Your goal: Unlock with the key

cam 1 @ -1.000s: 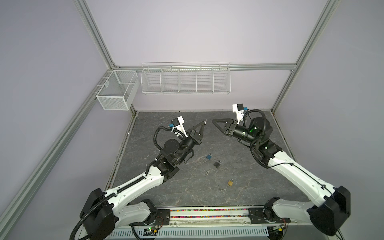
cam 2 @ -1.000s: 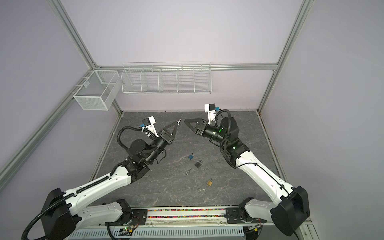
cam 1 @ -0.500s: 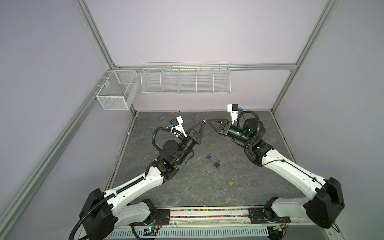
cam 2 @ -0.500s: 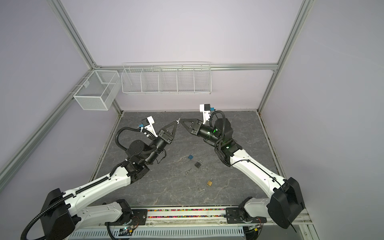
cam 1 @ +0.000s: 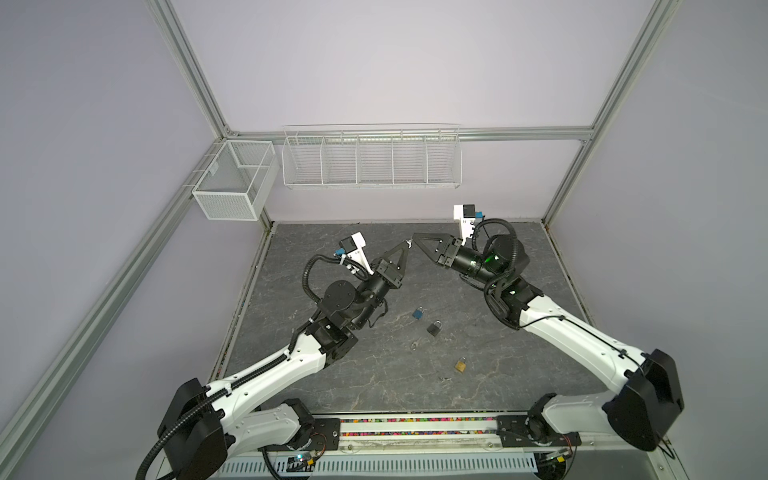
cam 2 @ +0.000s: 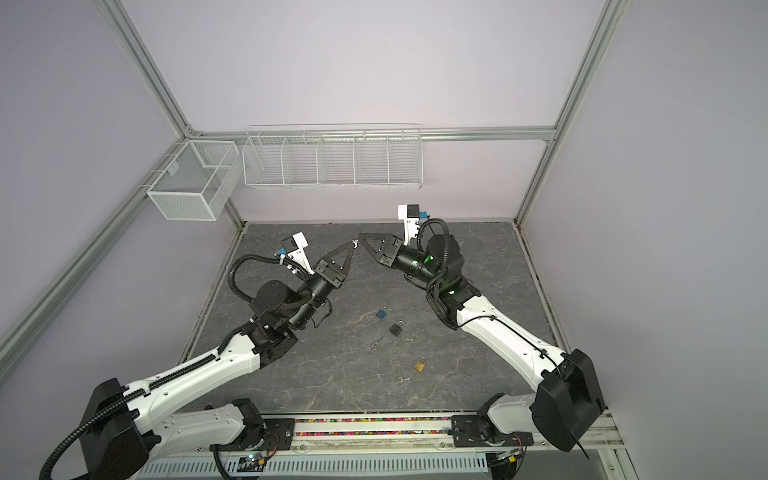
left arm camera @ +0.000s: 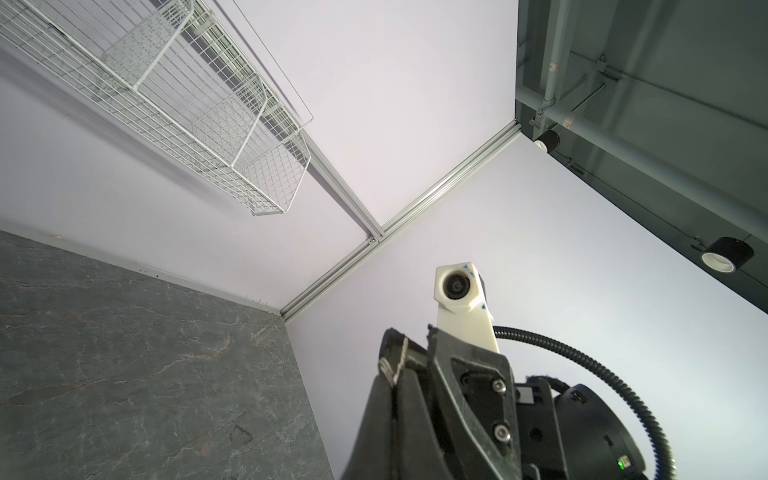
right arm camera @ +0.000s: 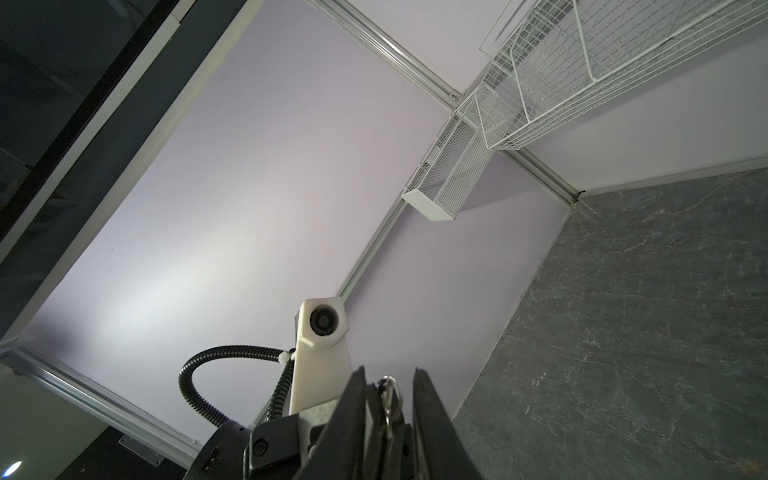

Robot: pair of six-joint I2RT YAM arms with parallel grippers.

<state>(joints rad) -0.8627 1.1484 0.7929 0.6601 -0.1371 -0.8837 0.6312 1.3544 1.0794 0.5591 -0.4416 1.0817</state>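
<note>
Grey table [cam 1: 374,382], key [right arm camera: 389,395] pinched in left gripper [cam 1: 407,246], right gripper [cam 1: 415,237] flanking it

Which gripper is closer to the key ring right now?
Left. The left gripper is shut on the key ring, pinching it at its tips in mid-air. The right gripper straddles the ring with jaws apart, a gap showing beside it in the right wrist view.

Left gripper [left arm camera: 392,378] hides most of the key ring [right arm camera: 388,392] (key itself unseen); metal speck [cam 1: 414,345] too small to name.
</note>
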